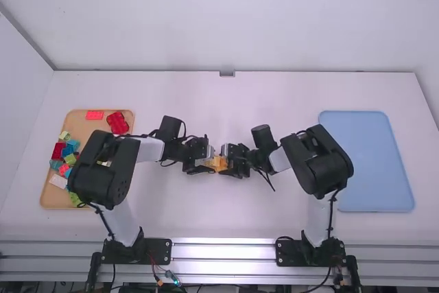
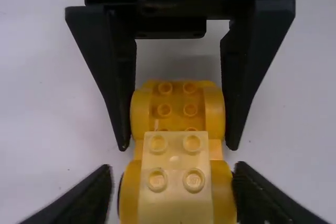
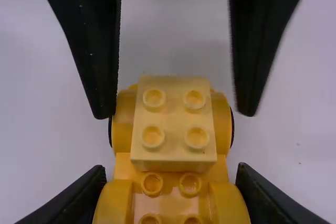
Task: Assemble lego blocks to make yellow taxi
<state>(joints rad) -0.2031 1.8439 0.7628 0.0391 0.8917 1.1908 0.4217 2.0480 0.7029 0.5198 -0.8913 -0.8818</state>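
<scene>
High view has the yellow block vehicle (image 1: 217, 163) between the two grippers, near the middle of the white table (image 1: 206, 214). A pale-yellow two-by-two brick (image 3: 173, 121) sits on its studded body, toward the left gripper (image 1: 209, 160). That gripper's fingers are slightly spread around this end, with a narrow gap on one side. The right gripper (image 1: 228, 161) pinches the other end by its rounded sides.

Farther left lies a light-brown tray (image 1: 81, 130), partly under the left arm (image 1: 103, 169). Inside, a flat red brick (image 1: 95, 114) is near the far edge, just beside a dark-red piece (image 1: 117, 123). Along the tray's left side are a yellow-green brick (image 1: 65, 135), teal brick (image 1: 73, 145) and dark-red brick (image 1: 59, 150), with a whitish brick (image 1: 57, 180) and a bright-green piece (image 1: 74, 199) closer to the arm bases. Well to the right, the blue tray (image 1: 374, 162) is partly behind the right arm (image 1: 319, 162).

The table's far edge meets a plain white wall (image 1: 226, 32), with a small grey bracket (image 1: 227, 73) at mid-edge. Another pale wall (image 1: 17, 73) stands at left, and silvery rails (image 1: 223, 252) run across the near side.
</scene>
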